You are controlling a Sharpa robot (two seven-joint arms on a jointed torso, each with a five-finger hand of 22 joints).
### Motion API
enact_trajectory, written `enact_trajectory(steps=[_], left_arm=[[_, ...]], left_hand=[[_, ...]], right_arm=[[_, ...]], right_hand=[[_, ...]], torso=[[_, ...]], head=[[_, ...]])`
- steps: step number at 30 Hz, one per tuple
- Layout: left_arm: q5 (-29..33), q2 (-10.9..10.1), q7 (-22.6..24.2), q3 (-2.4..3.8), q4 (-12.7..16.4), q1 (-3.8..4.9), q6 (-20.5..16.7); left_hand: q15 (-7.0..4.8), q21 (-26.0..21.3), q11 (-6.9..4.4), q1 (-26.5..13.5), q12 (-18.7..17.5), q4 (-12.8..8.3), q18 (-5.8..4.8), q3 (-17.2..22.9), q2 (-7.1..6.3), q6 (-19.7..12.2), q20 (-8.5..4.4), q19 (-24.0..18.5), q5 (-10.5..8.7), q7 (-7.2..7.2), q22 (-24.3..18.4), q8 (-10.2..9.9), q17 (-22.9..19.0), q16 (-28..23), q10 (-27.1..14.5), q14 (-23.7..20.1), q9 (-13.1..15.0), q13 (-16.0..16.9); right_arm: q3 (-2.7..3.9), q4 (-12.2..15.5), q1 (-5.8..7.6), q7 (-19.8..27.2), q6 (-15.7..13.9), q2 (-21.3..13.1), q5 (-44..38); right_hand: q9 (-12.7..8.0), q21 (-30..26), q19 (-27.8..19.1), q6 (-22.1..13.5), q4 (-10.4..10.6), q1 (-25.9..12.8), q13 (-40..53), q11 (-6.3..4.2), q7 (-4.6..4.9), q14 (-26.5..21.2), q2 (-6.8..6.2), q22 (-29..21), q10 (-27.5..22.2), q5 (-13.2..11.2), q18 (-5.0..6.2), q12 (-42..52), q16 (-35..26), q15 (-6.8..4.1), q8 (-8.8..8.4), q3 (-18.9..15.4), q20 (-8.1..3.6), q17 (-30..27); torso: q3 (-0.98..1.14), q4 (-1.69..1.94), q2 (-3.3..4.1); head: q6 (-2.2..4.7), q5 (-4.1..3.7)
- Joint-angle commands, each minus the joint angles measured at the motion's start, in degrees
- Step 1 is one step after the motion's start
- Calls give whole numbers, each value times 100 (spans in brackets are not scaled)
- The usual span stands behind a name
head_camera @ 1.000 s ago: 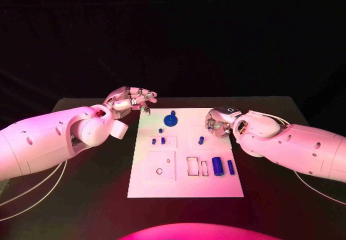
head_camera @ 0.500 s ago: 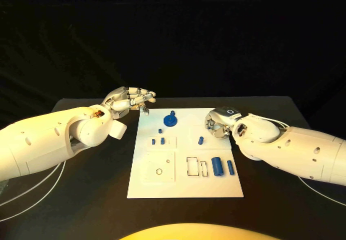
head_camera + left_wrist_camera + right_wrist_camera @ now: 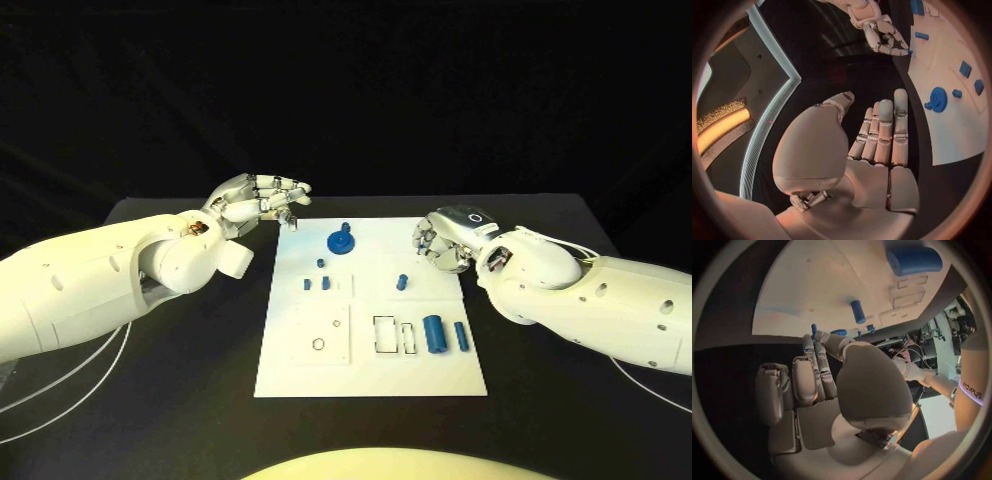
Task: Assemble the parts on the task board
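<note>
Two white arms reach over the black table (image 3: pixel 173 360), one from each side of the white task board (image 3: pixel 372 370), which lies lengthwise at the table's middle. Most of the blue parts are already on the board: a gear (image 3: pixel 342 241) near its far edge, several small pegs (image 3: pixel 307 284) across its middle, and a thick cylinder (image 3: pixel 434 332) with a thinner pin (image 3: pixel 462 334) beside it toward the near right corner, both lying with their long axes running from the near edge to the far edge. The left hand (image 3: pixel 265 203) hovers off the board's far left corner with its fingers loosely curled and holding nothing; its wrist view shows the palm bare and the fingers extended side by side. The right hand (image 3: pixel 447 240) hangs over the board's right edge, fingers curled downward and holding a small blue peg at their tips. The cylinder and pin lie nearer the robot than that hand, on its side of the board, so the right hand seems the likelier one to fetch them.
</note>
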Motion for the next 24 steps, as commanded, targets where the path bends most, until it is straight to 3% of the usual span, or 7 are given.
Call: enact_trajectory(steps=[1,9,14,19,24], left_arm=[[47,5,100,5,5,3,15],[65,18,104,5,21,3,20],[83,-2,100,4,57,3,4],[100,24,114,2,64,3,-19],[110,99,118,1,51,3,-37]], left_hand=[[2,-23,4,45,19,0,86,-28,7,-46,-18,36,-7,5,-7,-19,-8,21,-37,-23,-7,6],[2,-23,4,46,20,1,86,-28,8,-48,-19,36,-6,5,-7,-18,-8,21,-37,-24,-7,6],[2,-25,7,49,22,4,85,-31,12,-51,-20,37,-5,7,-8,-15,-9,22,-40,-24,-6,7],[3,-26,9,49,24,8,85,-36,14,-49,-20,37,-4,9,-9,-9,-11,22,-43,-25,-4,8],[5,-29,14,54,27,11,84,-42,17,-39,-21,38,-3,12,-11,4,-13,22,-46,-28,0,9]], right_arm=[[7,191,5,209,-267,-59,227],[12,804,-36,282,-214,-95,350],[11,1104,-70,294,-63,69,308],[3,1220,-128,307,63,319,249],[-18,1133,-236,320,165,559,191]], right_hand=[[-4,30,138,40,-26,80,78,-240,15,238,24,783,290,12,-103,31,30,-39,30,-2,-38,3],[-2,30,137,40,-29,79,80,-239,17,236,23,782,290,12,-103,29,26,-39,31,1,-39,-2],[-1,18,127,38,-34,79,81,-237,20,233,23,768,288,16,-99,25,13,-39,30,9,-40,-19],[0,17,126,38,-36,79,82,-236,22,233,23,767,287,17,-98,23,13,-39,30,12,-40,-19],[1,11,120,36,-39,79,83,-235,24,231,25,759,286,19,-96,20,8,-38,29,17,-40,-26]], torso=[[2,-3,3],[1,-1,3],[2,-15,6],[-15,13,1],[-21,2,-1]], head=[[5,21],[24,103],[-7,231],[-23,300],[-62,422]])
